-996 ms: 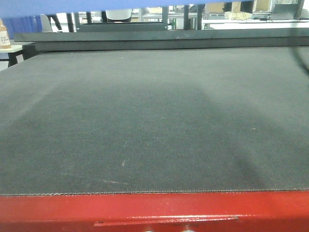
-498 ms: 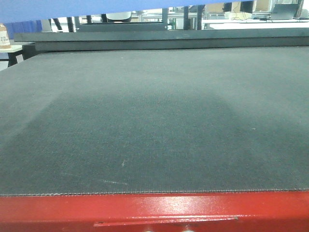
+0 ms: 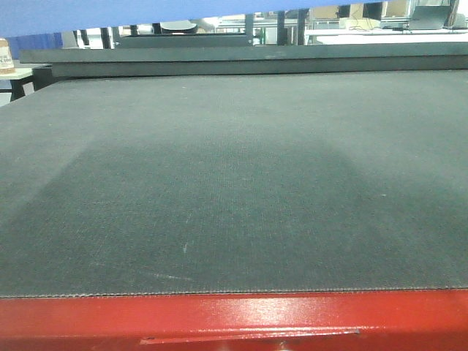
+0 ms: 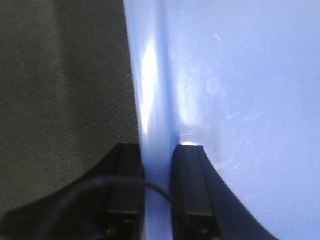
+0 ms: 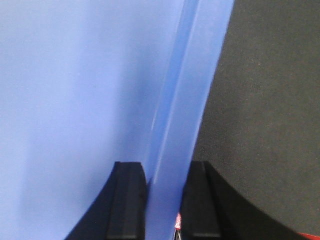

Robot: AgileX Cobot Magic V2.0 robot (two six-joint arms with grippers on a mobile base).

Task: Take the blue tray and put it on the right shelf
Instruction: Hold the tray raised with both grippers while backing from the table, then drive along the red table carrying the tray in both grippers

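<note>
**Plastic rim in a two-arm pinch: blue tray (image 3: 110, 11) aloft over the worktop**

Position: the tray is off the surface. In the front view only a blue band shows, along the top of the frame above the worktop's far-left corner, and a broad shadow lies mid-worktop on the dark mat (image 3: 234, 183).

Grip: the left gripper (image 4: 157, 155) has its jaws narrowed onto the tray's left rim, one pad on each face of the lip. The right gripper (image 5: 162, 170) is clamped the same way on the opposite rim.

Handling (judgement): thin, glossy plastic is probably light, a little flexible and slick under the pads. The flared rim is the only sensible hold, and opposite sides suit it. If the arms drift apart or twist unevenly, the tray may bow or slide out.

Surroundings: nothing lies on the mat. The red frame (image 3: 234, 318) runs along the near edge. Beyond the far edge stand dark racks (image 3: 278, 29); a pale side table (image 3: 18, 73) sits off the far-left corner. I cannot pick out the right shelf in these views, so its approach path cannot be judged.
</note>
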